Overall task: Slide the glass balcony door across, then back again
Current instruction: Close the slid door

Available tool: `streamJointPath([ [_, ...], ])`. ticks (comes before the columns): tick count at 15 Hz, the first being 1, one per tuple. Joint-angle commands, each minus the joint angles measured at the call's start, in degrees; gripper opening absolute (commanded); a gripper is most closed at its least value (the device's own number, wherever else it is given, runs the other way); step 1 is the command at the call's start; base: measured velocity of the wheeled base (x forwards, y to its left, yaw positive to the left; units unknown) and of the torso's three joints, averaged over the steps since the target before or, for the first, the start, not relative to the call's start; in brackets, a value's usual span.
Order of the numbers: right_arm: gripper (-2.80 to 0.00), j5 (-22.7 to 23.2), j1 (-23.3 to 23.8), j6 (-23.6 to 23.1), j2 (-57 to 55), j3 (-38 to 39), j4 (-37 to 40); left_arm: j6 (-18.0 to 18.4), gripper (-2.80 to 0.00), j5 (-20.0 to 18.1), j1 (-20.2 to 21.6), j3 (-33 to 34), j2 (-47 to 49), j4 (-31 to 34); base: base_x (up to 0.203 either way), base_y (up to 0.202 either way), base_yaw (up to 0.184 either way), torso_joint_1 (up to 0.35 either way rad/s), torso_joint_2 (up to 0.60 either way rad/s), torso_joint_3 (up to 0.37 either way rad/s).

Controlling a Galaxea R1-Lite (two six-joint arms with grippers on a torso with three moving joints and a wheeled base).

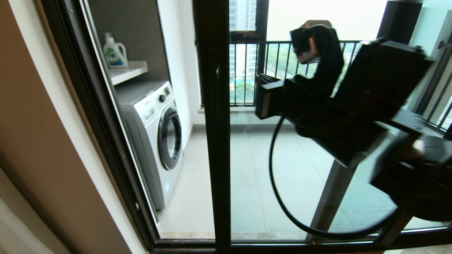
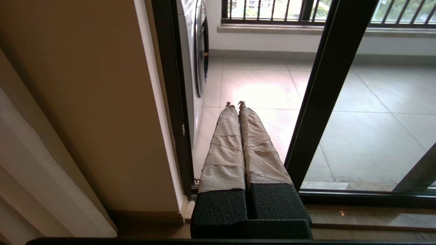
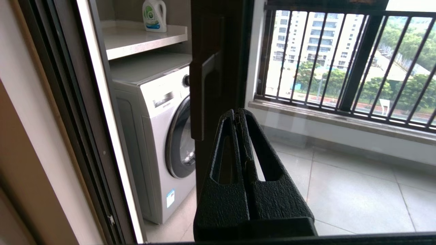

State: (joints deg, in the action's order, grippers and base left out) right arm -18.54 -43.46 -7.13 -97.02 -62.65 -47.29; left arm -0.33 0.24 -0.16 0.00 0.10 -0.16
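The glass balcony door point(image 1: 216, 141) stands partly slid to the right, its dark upright point(image 3: 221, 41) carrying a small latch handle point(image 3: 201, 98). Between that upright and the fixed left frame point(image 1: 106, 123) there is an open gap. My right gripper point(image 1: 263, 98) is raised at handle height, shut and empty, with its tips point(image 3: 236, 114) close to the upright, just right of the handle. My left gripper point(image 2: 235, 103) is shut, its fingers wrapped in beige tape. It hangs low and points into the gap, left of the upright point(image 2: 327, 85). The head view does not show it.
A white washing machine point(image 1: 155, 134) stands on the balcony behind the gap, under a shelf with a detergent bottle point(image 1: 114, 51). Window railing bars point(image 1: 247, 70) lie beyond. A second panel's upright point(image 1: 332, 197) slants at the right. My right arm's cable point(image 1: 282, 204) loops down. A beige wall point(image 1: 35, 141) is at the left.
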Motion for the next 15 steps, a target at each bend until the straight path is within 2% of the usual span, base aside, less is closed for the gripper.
streamJointPath([
  [1, -2.8, -1.53, 0.33, -0.13, 21.45, 11.83, 2.85, -0.03, -2.8, 0.02, -0.02, 0.0, -0.01, -0.02, 0.0, 0.0, 0.0, 0.0, 0.0, 0.0],
  [3, -2.8, -3.5, 2.8, -0.12, 34.81, 19.18, 9.9, -0.03, -2.8, 0.02, -0.02, 0.0, -0.01, -0.02, 0.0, 0.0, 0.0, 0.0, 0.0, 0.0],
  [4, -2.8, -4.2, 5.54, -0.11, 40.91, 22.02, 14.52, -0.03, -2.8, 0.02, -0.02, 0.0, 0.02, -0.02, 0.0, 0.0, 0.0, 0.0, 0.0, 0.0],
  [8, -2.8, -5.7, 27.1, 0.09, 58.59, 30.27, 33.08, -0.03, -2.8, 0.02, -0.02, 0.0, 0.02, -0.02, 0.0, 0.0, 0.0, 0.0, 0.0, 0.0],
  [9, -2.8, -5.76, 30.86, 0.11, 63.11, 33.37, 36.31, -0.03, -2.8, 0.02, -0.02, 0.0, -0.01, -0.02, 0.0, 0.0, 0.0, 0.0, 0.0, 0.0],
  [12, -2.8, -4.33, 36.15, -0.39, 77.67, 39.6, 44.59, -0.03, -2.8, 0.02, -0.02, 0.0, 0.05, -0.02, 0.0, 0.0, 0.0, 0.0, 0.0, 0.0],
  [15, -2.8, -2.59, 37.92, 0.45, 81.2, 37.11, 48.73, -0.03, -2.8, 0.02, -0.02, 0.0, 0.01, -0.02, 0.0, 0.0, 0.0, 0.0, 0.0, 0.0],
])
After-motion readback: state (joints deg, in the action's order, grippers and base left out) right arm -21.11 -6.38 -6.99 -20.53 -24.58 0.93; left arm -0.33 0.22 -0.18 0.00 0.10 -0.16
